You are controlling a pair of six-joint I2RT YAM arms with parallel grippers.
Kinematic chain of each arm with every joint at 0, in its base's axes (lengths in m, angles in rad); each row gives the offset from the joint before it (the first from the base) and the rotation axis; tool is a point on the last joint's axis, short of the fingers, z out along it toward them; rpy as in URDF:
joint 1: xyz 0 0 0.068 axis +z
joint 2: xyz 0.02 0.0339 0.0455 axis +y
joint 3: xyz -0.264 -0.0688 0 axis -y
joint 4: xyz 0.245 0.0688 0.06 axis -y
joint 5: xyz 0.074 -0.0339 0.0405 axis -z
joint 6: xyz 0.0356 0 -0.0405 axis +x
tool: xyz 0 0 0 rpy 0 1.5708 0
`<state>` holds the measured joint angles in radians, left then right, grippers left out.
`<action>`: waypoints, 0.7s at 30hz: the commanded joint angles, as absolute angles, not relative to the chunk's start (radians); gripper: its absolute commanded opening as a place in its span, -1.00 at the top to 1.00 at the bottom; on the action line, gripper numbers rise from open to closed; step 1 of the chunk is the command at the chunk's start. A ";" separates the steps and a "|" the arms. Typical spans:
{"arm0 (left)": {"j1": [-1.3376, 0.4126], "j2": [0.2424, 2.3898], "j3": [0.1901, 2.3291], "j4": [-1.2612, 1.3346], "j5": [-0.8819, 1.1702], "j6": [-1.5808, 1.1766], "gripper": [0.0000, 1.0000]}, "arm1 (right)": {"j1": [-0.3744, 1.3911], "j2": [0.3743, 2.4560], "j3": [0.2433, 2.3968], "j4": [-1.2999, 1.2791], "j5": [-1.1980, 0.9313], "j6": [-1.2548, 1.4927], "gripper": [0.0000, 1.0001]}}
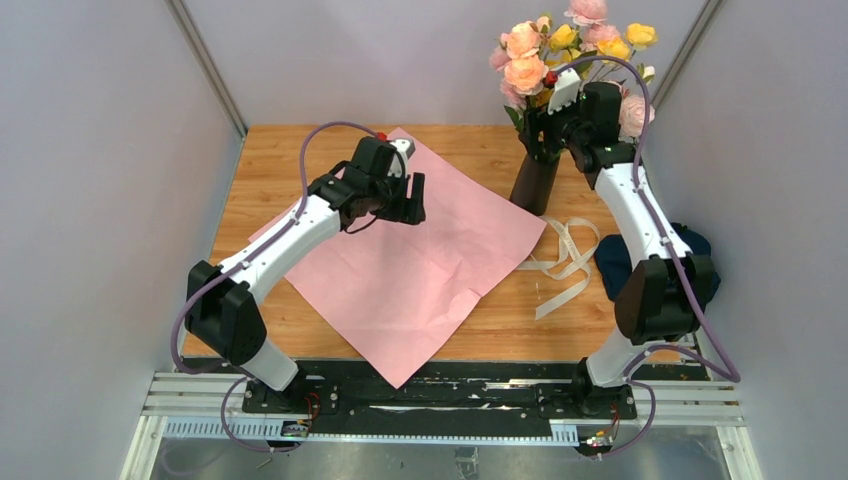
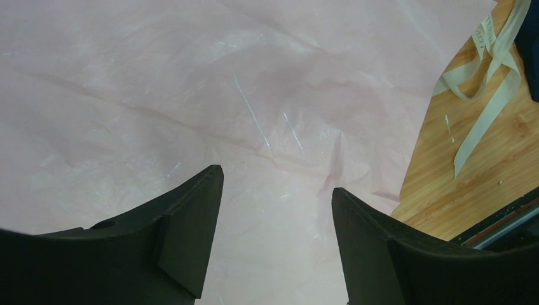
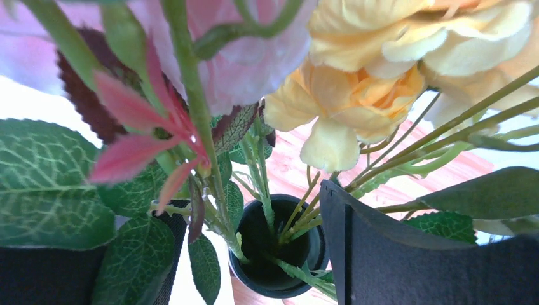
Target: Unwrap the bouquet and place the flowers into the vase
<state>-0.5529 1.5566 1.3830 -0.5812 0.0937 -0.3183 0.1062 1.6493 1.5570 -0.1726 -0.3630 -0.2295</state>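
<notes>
Pink flowers (image 1: 525, 72) in vase (image 1: 535, 185), seemingly between right jaws

Flowers (image 1: 560, 45) pink and yellow, leaves (image 3: 44, 184) green, veined; vase (image 1: 533, 185) black; paper (image 1: 420, 260) pale pink; ribbon (image 2: 492, 108) cream; table (image 1: 270, 170) wood-grain.

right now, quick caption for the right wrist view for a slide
Right gripper open around the pink and yellow flowers standing in the black vase
</notes>
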 commanded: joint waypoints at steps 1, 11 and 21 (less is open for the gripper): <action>-0.555 1.560 1.414 -0.583 0.113 -0.325 -0.43 | 0.090 1.591 1.596 -0.172 -0.383 -0.234 -0.53; -0.555 1.587 1.437 -0.605 0.068 -0.347 -0.86 | 0.091 1.516 1.633 -0.187 -0.426 -0.203 -0.60; -0.554 1.621 1.488 -0.596 0.084 -0.363 -0.93 | 0.091 1.426 1.633 -0.215 -0.423 -0.206 -0.63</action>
